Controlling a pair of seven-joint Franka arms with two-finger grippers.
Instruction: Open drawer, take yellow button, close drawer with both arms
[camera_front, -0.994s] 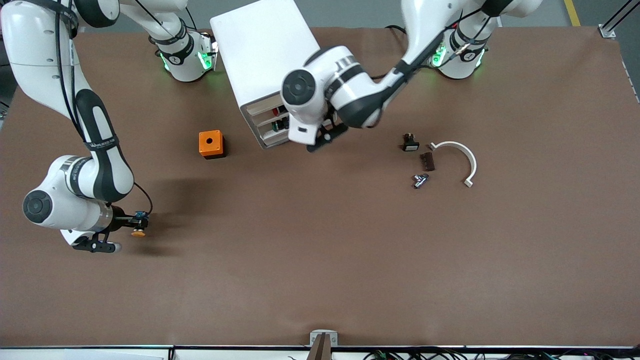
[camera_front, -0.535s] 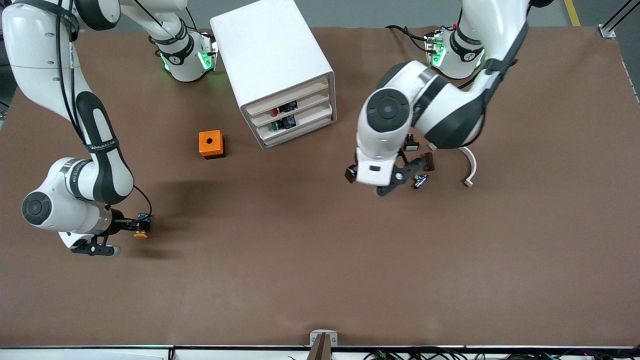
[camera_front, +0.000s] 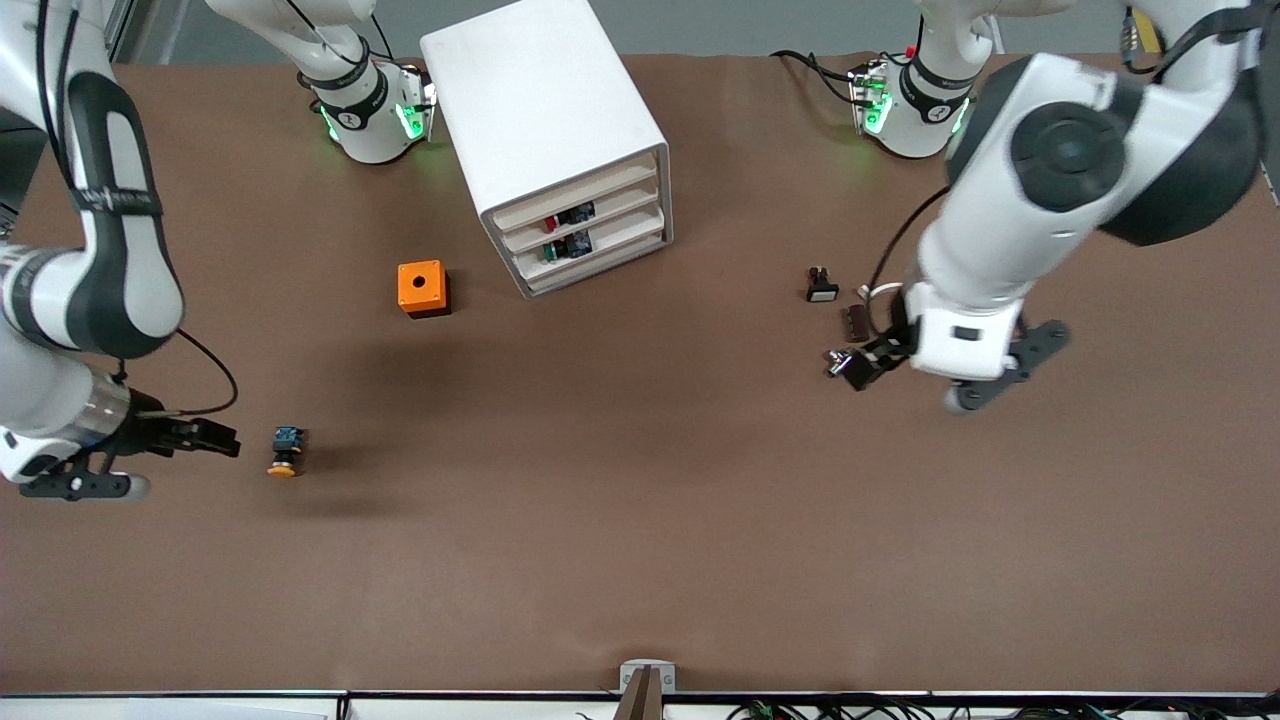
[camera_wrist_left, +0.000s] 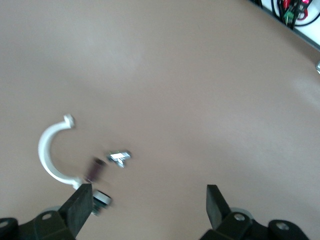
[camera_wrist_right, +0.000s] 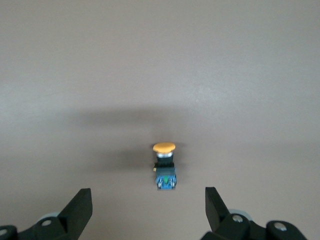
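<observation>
The button (camera_front: 285, 452), orange cap and blue base, lies on its side on the brown table toward the right arm's end. It also shows in the right wrist view (camera_wrist_right: 164, 167). My right gripper (camera_front: 190, 467) is open and empty, a short way from the button; its jaws (camera_wrist_right: 147, 210) stand wide with the button just ahead of them. The white cabinet (camera_front: 545, 120) stands at the back, and its top drawer (camera_front: 600, 190) sits pushed in. My left gripper (camera_front: 905, 387) is open and empty over the small parts toward the left arm's end, and shows wide apart in its wrist view (camera_wrist_left: 145, 210).
An orange cube with a hole (camera_front: 422, 288) stands beside the cabinet. Near the left gripper lie a black-and-white switch (camera_front: 821, 286), a brown piece (camera_front: 856, 322), a small metal part (camera_front: 835, 362) and a white curved clamp (camera_wrist_left: 50, 155), mostly hidden by the arm in the front view.
My right gripper let go of the button and drew back from it. My left arm swung away from the cabinet front to over the small parts.
</observation>
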